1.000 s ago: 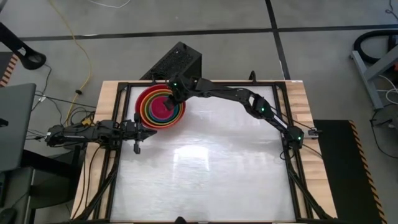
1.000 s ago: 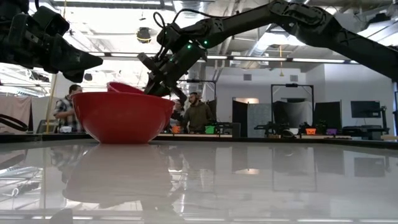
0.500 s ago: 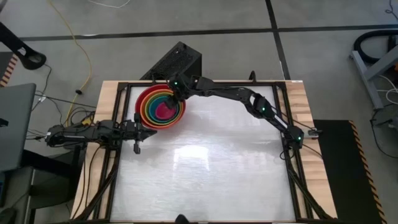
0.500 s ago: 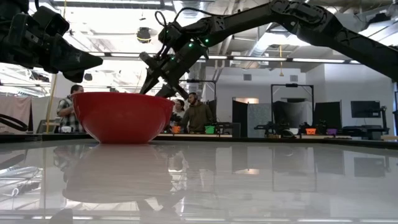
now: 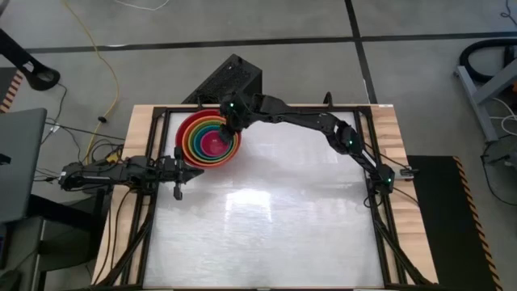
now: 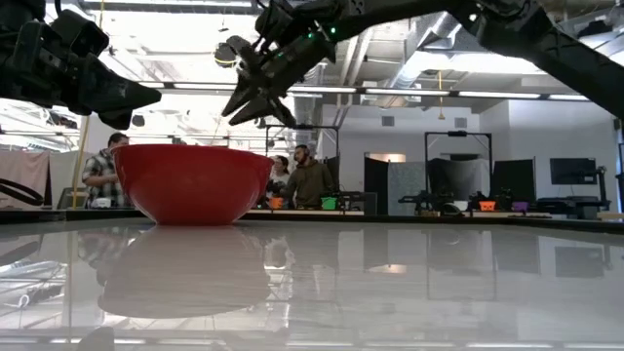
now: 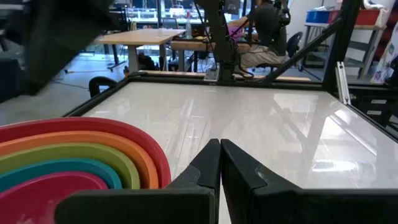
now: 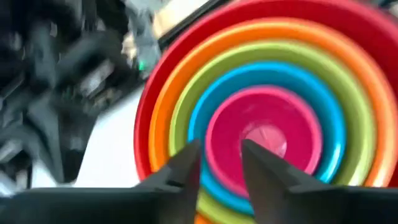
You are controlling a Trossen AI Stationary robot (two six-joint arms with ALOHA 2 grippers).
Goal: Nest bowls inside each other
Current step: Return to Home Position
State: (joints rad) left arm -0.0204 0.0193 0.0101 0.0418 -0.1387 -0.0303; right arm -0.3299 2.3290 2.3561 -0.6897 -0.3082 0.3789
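Right gripper (image 6: 255, 107) has let go of the pink bowl (image 8: 267, 137) and lifted off. A second ago it was down in the stack; now it hangs just above the rim of the red bowl (image 6: 190, 185), fingers spread, empty. All five bowls (image 5: 208, 139) sit nested, red outermost, pink at centre, on the left side of the table (image 5: 283, 218). Left gripper (image 7: 219, 149) is parked just beside the red bowl, fingers pressed together, holding nothing. Nesting looks done; only the retreat is left.
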